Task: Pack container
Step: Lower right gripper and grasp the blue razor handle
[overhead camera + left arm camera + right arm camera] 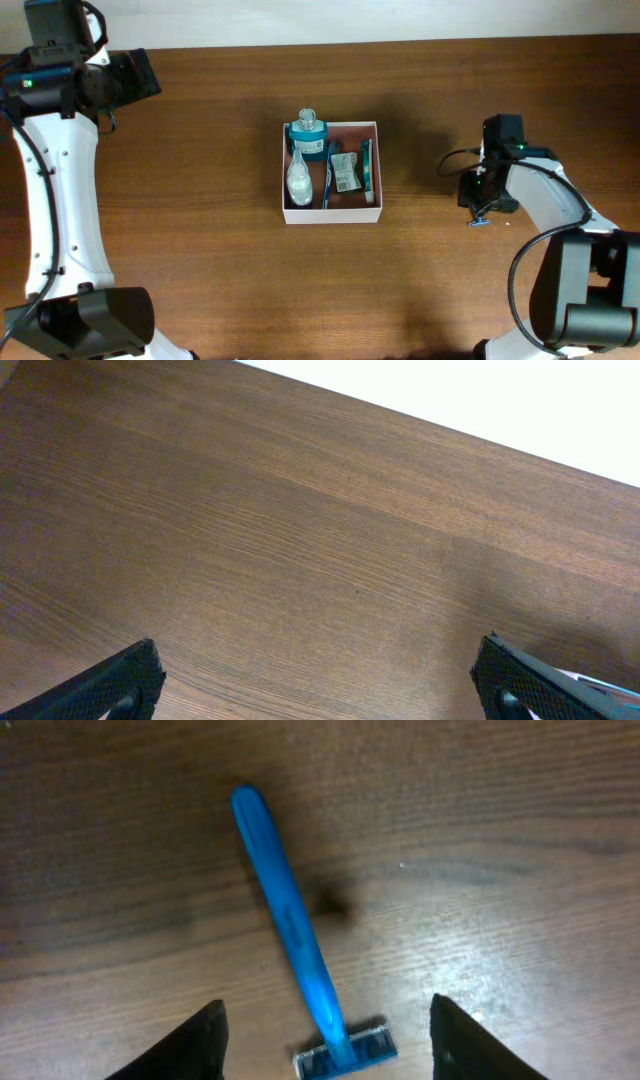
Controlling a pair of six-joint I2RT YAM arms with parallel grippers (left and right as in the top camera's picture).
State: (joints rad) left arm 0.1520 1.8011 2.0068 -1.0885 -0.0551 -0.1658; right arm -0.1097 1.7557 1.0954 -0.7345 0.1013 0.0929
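The container is a square, shallow white-walled box at the table's middle. It holds a teal bottle, a clear bottle, a small packet and slim teal items. A blue razor lies flat on the wood, head toward the camera, in the right wrist view; overhead only its head shows. My right gripper is open directly above the razor, fingers either side of its head, not touching it. My left gripper is open and empty over bare wood at the far left.
The table's far edge meets a white wall close behind my left gripper. A black cable loops beside my right wrist. The right arm's base stands at the front right corner.
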